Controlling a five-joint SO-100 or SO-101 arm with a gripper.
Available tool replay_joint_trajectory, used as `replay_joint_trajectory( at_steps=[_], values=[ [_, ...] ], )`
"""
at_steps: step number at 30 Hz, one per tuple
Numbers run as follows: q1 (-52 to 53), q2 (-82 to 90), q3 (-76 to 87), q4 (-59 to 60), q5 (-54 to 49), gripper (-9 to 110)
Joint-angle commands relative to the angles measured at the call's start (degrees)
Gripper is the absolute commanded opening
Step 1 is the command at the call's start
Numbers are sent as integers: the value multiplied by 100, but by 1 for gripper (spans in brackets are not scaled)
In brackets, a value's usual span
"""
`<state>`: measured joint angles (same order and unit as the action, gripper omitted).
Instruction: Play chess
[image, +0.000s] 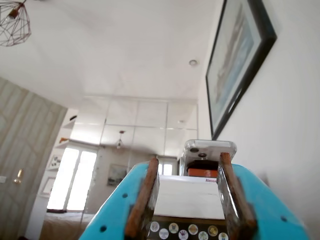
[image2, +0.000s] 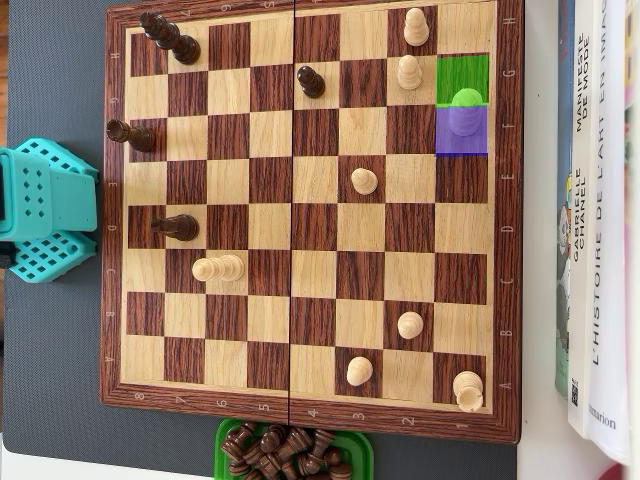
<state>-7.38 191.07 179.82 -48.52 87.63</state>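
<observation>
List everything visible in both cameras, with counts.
board: one, brown and tan wood, fills the overhead view
light pieces: about nine, cream, mostly on the right half of the board; one sits under a green and purple tint
dark pieces: about six, on the upper left part of the board; the corner cluster is hard to separate
tray: one, green, below the board, heaped with dark pieces
books: several, white spines, right of the board
mat: one, grey, under the board
framed picture: one, black frame, on the wall in the wrist view
wire lamp: one, on the ceiling, top left
phone: one, clear case, beyond the gripper
arm: one, teal, left of the board
gripper: one, teal, open, pointing up
</observation>
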Motion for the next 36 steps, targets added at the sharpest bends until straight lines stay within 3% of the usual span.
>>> replay_joint_trajectory(
  at_steps=[1, 12, 18, 24, 36],
  values=[
    [-79, 9, 9, 773, -18, 17],
    [-35, 9, -1310, 5317, -431, 17],
    [123, -35, -1863, 7295, -132, 17],
    [132, -1274, -2602, 7919, 448, 17],
    [-53, -4113, -4210, 7919, 580, 18]
  ],
)
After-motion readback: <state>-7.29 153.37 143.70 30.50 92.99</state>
